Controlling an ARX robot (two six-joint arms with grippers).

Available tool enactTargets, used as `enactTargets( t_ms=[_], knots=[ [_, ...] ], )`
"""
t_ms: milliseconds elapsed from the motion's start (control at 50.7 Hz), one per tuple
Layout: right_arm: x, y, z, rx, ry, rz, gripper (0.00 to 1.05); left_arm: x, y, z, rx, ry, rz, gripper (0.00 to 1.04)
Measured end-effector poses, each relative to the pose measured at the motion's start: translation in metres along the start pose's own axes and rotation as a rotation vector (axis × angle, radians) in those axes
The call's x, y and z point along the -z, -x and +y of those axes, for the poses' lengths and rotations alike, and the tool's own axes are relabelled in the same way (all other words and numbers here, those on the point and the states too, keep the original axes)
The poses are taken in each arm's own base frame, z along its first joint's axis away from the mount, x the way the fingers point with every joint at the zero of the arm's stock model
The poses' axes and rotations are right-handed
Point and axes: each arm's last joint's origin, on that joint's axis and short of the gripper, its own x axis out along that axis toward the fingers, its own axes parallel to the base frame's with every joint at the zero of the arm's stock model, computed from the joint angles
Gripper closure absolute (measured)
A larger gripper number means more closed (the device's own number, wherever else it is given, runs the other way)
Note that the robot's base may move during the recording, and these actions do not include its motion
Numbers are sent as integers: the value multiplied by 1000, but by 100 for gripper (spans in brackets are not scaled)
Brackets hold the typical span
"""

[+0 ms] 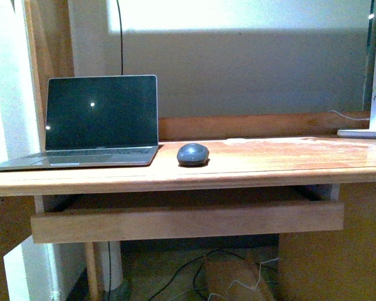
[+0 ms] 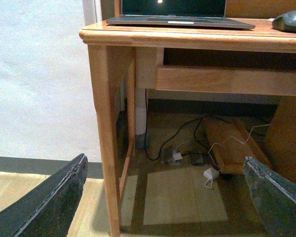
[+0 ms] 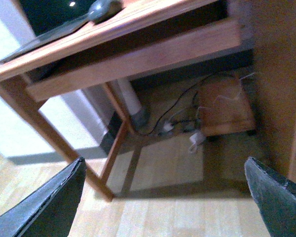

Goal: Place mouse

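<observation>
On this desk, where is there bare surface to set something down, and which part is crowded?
The widest free patch on the desk top runs from the mouse rightward to the white object at the far right edge. A narrow bare strip lies along the front edge. The left end is crowded: the open laptop fills it, leaving only a small gap beside the mouse.

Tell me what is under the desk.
Under the desk hangs a wooden pull-out shelf; whatever lies on it is hidden. On the floor below sit tangled cables, white plugs and a low wooden stand.
</observation>
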Motion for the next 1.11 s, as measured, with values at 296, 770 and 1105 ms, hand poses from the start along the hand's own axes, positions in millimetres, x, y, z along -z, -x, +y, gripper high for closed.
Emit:
enactTargets(
  t_ms=[296, 770, 1105],
  knots=[
    [11, 11, -39, 346, 297, -183, 57, 0, 0, 0, 0, 0, 0, 8],
    [10, 11, -39, 349, 329, -179, 102, 0, 0, 0, 0, 0, 0, 8],
    [10, 11, -39, 349, 330, -179, 44, 0, 0, 0, 0, 0, 0, 8]
  ],
)
